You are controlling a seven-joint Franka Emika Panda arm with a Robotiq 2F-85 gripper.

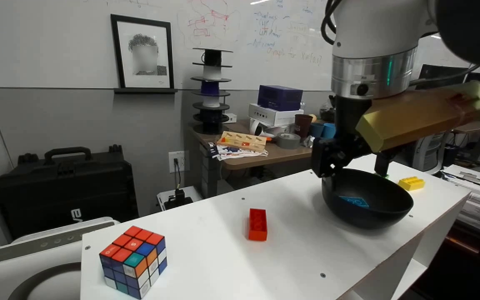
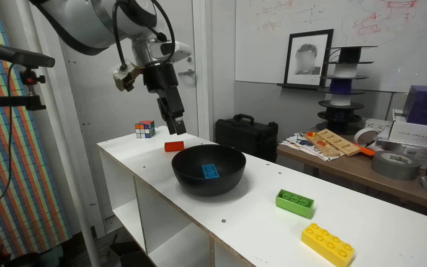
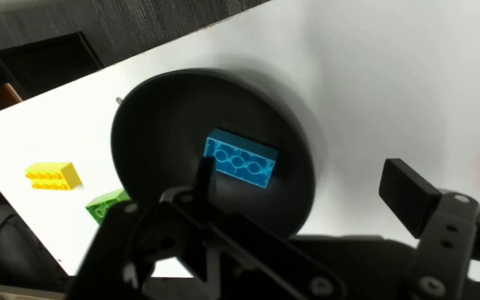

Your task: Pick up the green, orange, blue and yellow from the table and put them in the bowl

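Sitting farthest left in an exterior view, puzzle cube [image 2: 145,129]: one end of the worktop [image 2: 254,218]; unnamed in the task, so likely a bystander set aside.
Red-orange toy brick [image 2: 174,146]: the task's orange, on the worktop between puzzle cube and bowl [image 2: 208,187]. Stands alone, so should be easy to straddle.
Tool [image 3: 306,183]: raised, partly over the bowl, jaws wide apart, nothing held. Wrist view has one jaw over the bowl, the other past its rim, on the red-orange toy brick's side; that offset would suit fetching that brick next, a guess.
Bowl: upright, mid-row, toy bricks out to either side; probably put there to keep each carry short.
Blue toy brick [image 2: 210,171]: inside the bowl, hollow underside up, tilted, likely propped by the curved wall. Its share looks done.
Green toy brick [image 2: 294,204]: on the worktop past the bowl, hollow side up, touching nothing beside it. Short way across should fit the jaws.
Yellow eight-stud brick [image 2: 327,243]: farthest right, studs up on the worktop, near the green one; a spread jaw might nudge its neighbour.
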